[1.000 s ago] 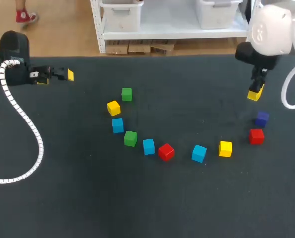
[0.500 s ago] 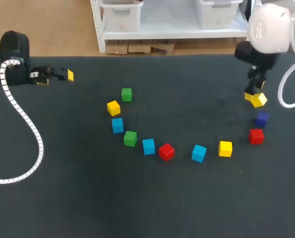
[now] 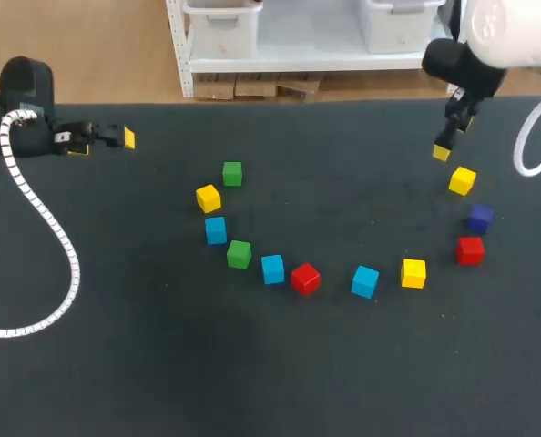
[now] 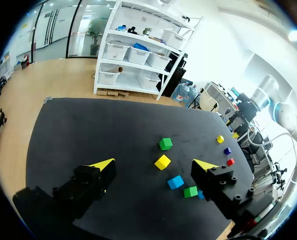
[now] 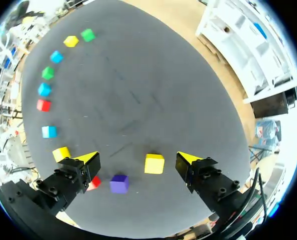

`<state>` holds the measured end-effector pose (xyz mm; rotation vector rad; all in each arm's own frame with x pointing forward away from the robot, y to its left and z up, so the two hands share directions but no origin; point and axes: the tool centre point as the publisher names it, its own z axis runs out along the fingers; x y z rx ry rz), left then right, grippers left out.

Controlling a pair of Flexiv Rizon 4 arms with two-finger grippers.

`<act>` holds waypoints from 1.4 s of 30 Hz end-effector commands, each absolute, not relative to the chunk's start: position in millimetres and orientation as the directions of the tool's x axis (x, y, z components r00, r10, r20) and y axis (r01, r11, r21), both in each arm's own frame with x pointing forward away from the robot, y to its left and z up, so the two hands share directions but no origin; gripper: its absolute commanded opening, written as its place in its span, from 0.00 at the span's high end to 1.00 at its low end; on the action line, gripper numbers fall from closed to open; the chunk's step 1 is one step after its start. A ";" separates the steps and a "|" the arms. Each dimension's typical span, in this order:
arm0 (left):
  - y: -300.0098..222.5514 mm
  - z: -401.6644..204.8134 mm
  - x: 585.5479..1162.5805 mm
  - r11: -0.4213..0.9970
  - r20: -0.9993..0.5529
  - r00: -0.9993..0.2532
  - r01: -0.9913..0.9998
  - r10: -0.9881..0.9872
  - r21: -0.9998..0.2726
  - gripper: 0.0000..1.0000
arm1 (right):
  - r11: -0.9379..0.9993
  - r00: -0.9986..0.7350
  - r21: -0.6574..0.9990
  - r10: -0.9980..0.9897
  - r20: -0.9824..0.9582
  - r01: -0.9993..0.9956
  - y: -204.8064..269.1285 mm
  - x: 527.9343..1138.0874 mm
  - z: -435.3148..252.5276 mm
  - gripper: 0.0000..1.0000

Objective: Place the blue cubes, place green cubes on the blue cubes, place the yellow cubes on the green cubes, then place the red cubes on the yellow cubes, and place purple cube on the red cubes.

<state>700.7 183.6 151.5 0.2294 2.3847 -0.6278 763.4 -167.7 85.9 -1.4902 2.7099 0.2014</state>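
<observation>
The right pincer (image 3: 444, 151) hangs in the air over the far right part of the desk (image 3: 143, 364). Its two fingers are spread wide and have nothing in them. Just under it, in the gap between the fingers but not touching them, a yellow cube (image 5: 154, 163) lies on the desk. A purple cube (image 3: 480, 218) sits near the yellow cube, and a red cube (image 3: 470, 249) sits just past the purple one. From there a bent row runs away from the right pincer: a second yellow cube (image 3: 413, 273), a blue cube (image 3: 365, 281), a second red cube (image 3: 305, 278), a second blue cube (image 3: 272, 269), a green cube (image 3: 239, 254), a third blue cube (image 3: 216, 229), a third yellow cube (image 3: 208, 198) and a second green cube (image 3: 232, 173). All of them lie apart from each other, with none on top of another. The left pincer (image 4: 154, 165) is at the far left side of the desk, wide open and empty, with the row of cubes well ahead of it. A second ago the right pincer was down low with the yellow cube at its tips. Then it let go, and now it has gone up and back while the cube lies on the desk. The left pincer and the other cubes have not moved.
</observation>
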 end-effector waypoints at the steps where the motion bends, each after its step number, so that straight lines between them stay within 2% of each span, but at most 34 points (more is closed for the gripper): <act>1: 184.4 150.3 699.9 0.867 -0.640 -0.768 0.319 0.001 -0.382 0.00 | 0.508 -0.503 0.017 -0.849 -0.161 -0.861 -152.6 714.7 106.8 0.00; 16: 184.4 150.3 699.9 0.867 -0.640 -0.768 0.319 0.001 -0.382 0.00 | 0.458 -0.450 -0.001 -0.873 -0.187 -0.889 -99.8 660.7 135.7 0.00; 30: 184.4 150.3 699.9 0.867 -0.640 -0.768 0.319 0.001 -0.382 0.00 | 0.435 -0.436 0.027 -0.893 -0.111 -0.900 -54.8 607.5 117.8 0.00; 42: 184.4 150.3 699.9 0.867 -0.640 -0.768 0.319 0.001 -0.382 0.00 | 0.482 -0.489 0.090 -0.867 -0.094 -0.872 -41.0 578.6 92.5 0.00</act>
